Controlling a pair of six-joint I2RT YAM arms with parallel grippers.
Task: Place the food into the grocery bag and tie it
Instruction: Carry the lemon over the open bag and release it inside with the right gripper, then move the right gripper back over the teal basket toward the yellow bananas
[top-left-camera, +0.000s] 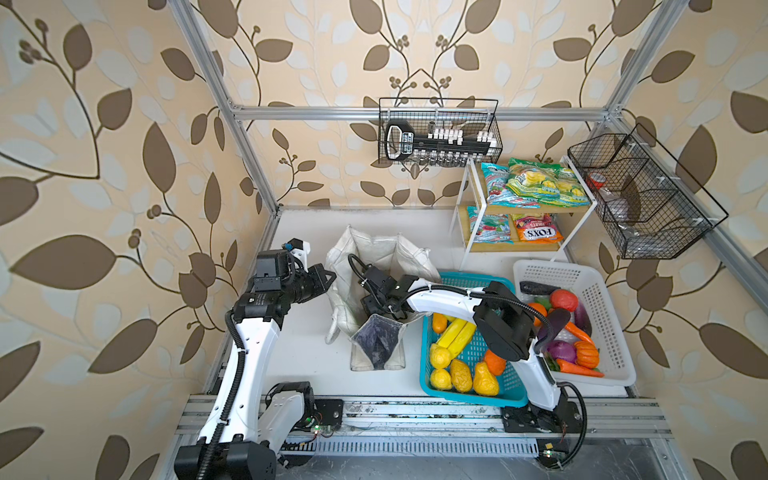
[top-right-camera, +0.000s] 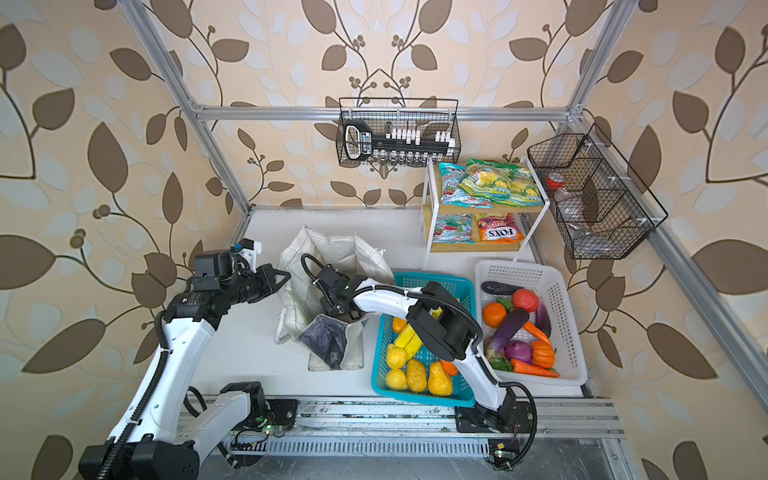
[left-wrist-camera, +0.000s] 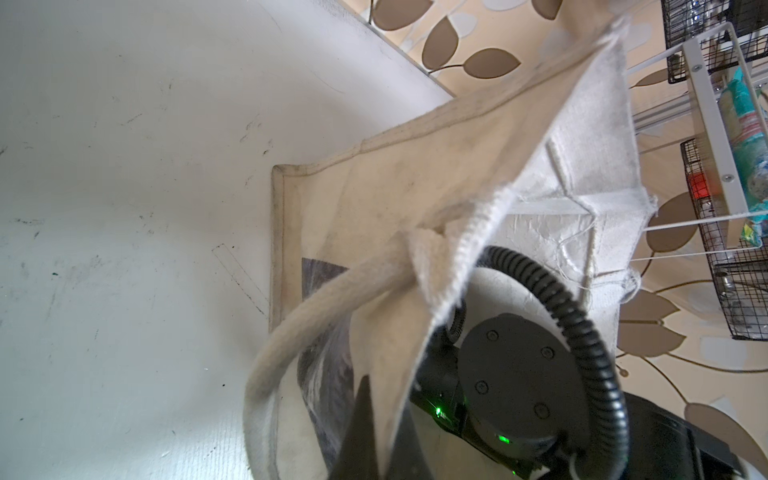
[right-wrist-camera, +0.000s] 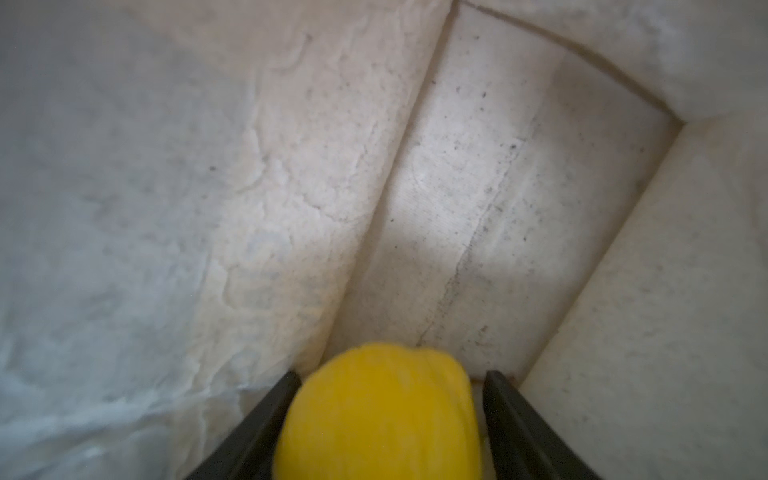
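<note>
The off-white grocery bag (top-left-camera: 374, 253) stands open mid-table, dark print on its near side. My left gripper (left-wrist-camera: 384, 399) is shut on the bag's cloth rim, holding that side up; the rope handle (left-wrist-camera: 291, 332) hangs beside it. My right gripper (right-wrist-camera: 392, 378) reaches down inside the bag (right-wrist-camera: 478, 187), its tips hidden in both top views. A blurred yellow lemon (right-wrist-camera: 378, 415) sits between its spread fingers, with a gap at one finger. More food lies outside: bananas (top-left-camera: 455, 336), lemons (top-left-camera: 439, 356), an eggplant (top-right-camera: 509, 330), snack packets (top-left-camera: 536, 185).
A teal basket (top-left-camera: 511, 397) of fruit sits right of the bag, under my right arm. A white basket (top-left-camera: 582, 270) of vegetables stands further right. A white two-tier shelf (top-left-camera: 465, 216) holds the packets at the back. Black wire baskets (top-left-camera: 440, 129) hang on the frame.
</note>
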